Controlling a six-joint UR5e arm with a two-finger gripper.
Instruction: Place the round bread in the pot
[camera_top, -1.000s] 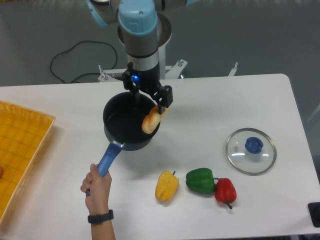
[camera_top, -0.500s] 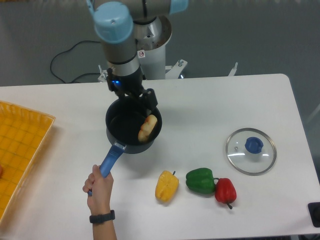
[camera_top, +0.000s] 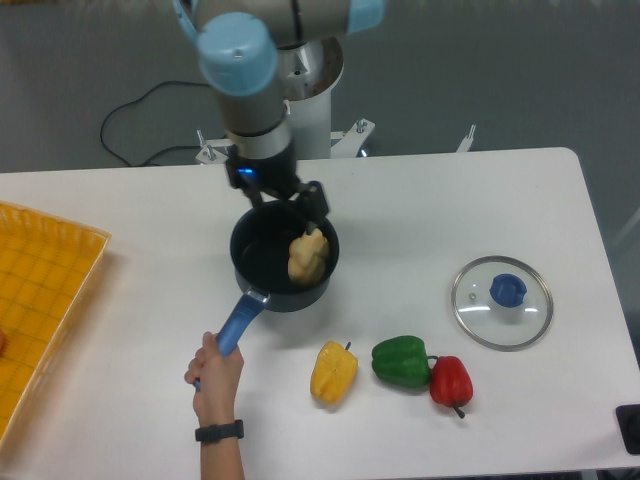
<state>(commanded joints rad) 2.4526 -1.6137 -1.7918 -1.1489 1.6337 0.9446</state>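
The black pot with its blue handle sits at the table's middle-left, and a person's hand holds the handle. The round bread, lumpy and tan-yellow, is inside the pot against its right wall. My gripper hangs right over the pot's far rim, just above the bread. One black finger shows close to the bread's top. I cannot tell whether the fingers still touch the bread.
A yellow bell pepper, a green pepper and a red pepper lie in a row in front of the pot. A glass lid with a blue knob lies at the right. A yellow tray stands at the left edge.
The bread went from hanging over the pot's right rim to inside the pot. The hand slid the pot to the right, and my gripper went left, then right with it.
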